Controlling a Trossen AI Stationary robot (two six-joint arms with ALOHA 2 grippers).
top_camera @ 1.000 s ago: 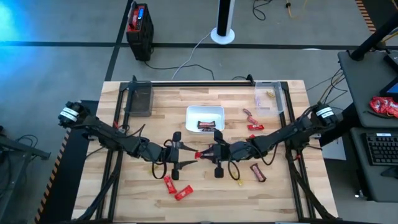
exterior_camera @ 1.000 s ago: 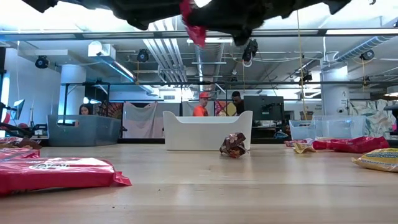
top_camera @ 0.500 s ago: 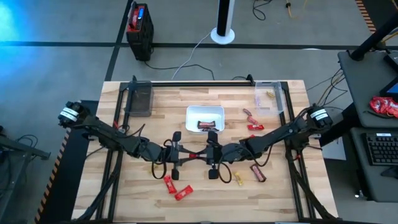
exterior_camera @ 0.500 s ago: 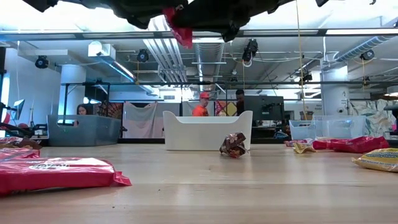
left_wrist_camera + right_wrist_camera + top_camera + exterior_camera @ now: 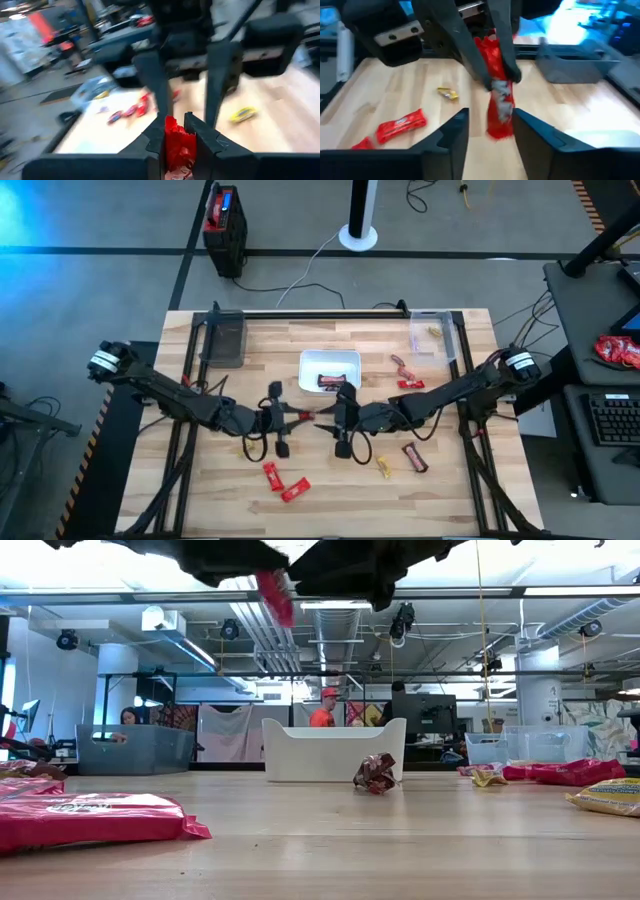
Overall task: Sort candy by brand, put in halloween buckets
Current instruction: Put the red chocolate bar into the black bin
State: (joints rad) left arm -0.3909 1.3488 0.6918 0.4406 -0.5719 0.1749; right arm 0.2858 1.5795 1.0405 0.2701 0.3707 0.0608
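Two red-wrapped candies (image 5: 282,483) lie on wooden table (image 5: 460,500) near front edge. Mid-table, left gripper (image 5: 300,418) clenched on red-wrapped candy (image 5: 176,145), held aloft. Right gripper (image 5: 325,423) faces it, fingers spread apart either side of wrapper, seemingly not touching. Farther back, white tray (image 5: 329,367) holds dark bar (image 5: 331,381).
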